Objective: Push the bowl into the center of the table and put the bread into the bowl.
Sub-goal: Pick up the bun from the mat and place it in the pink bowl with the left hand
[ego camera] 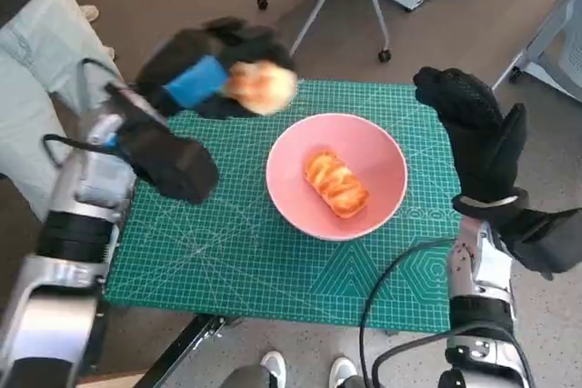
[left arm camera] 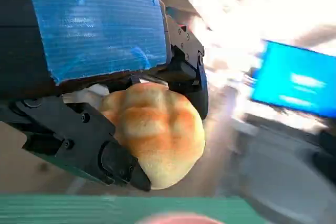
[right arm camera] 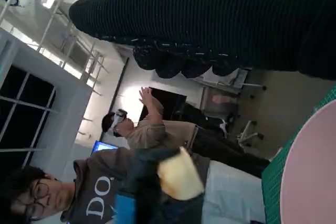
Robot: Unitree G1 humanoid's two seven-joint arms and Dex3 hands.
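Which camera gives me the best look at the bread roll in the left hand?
The left wrist view: the bread roll sits large near its middle, gripped by the left hand. The head view shows it small and blurred above the mat; the right wrist view shows only a pale blur.

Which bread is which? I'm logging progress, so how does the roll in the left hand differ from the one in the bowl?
The held roll is pale, round and plump; the bowl roll is orange-glazed, longer and twisted. The held roll is gripped above the mat by the left hand, beside the bowl; the bowl roll lies loose inside it, touched by no hand. Both are baked bread.
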